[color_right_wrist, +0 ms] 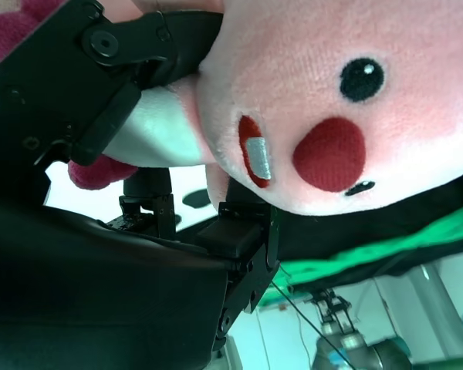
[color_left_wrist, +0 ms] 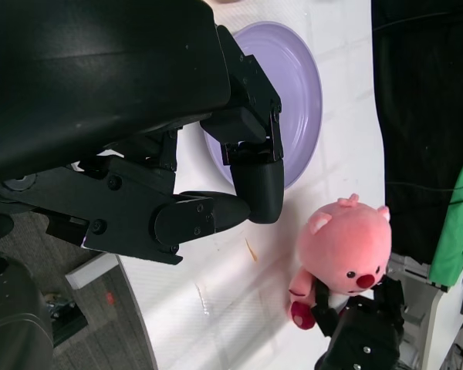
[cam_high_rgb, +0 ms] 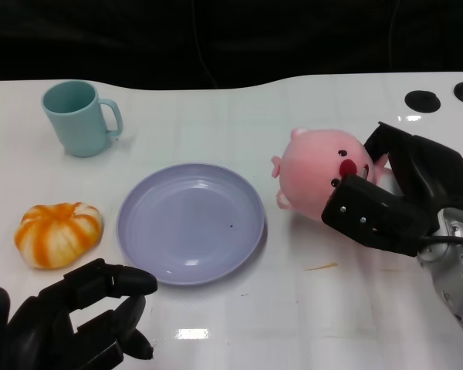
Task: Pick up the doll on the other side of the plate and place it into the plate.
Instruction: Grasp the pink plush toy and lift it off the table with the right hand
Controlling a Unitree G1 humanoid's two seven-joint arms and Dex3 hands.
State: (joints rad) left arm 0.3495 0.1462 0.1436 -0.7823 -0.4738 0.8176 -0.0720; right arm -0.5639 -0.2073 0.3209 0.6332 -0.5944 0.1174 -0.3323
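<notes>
The pink doll (cam_high_rgb: 316, 169) lies on the white table just right of the lilac plate (cam_high_rgb: 187, 223), its face toward my right hand (cam_high_rgb: 393, 193). That hand wraps the doll, the thumb in front and the fingers (cam_high_rgb: 386, 142) behind it. In the right wrist view the doll's face (color_right_wrist: 332, 85) fills the upper right of the picture, its body held between the black fingers (color_right_wrist: 100, 92) of my right hand (color_right_wrist: 100, 293). The left wrist view shows the doll (color_left_wrist: 347, 247) beside the plate (color_left_wrist: 293, 77). My left hand (cam_high_rgb: 77, 316) hovers near the table's front left, loosely curled and holding nothing.
A teal mug (cam_high_rgb: 77, 119) stands at the back left. An orange-and-white pumpkin-like toy (cam_high_rgb: 58, 233) lies left of the plate. Two black round holes (cam_high_rgb: 422, 99) sit at the table's back right. Beyond the far edge all is dark.
</notes>
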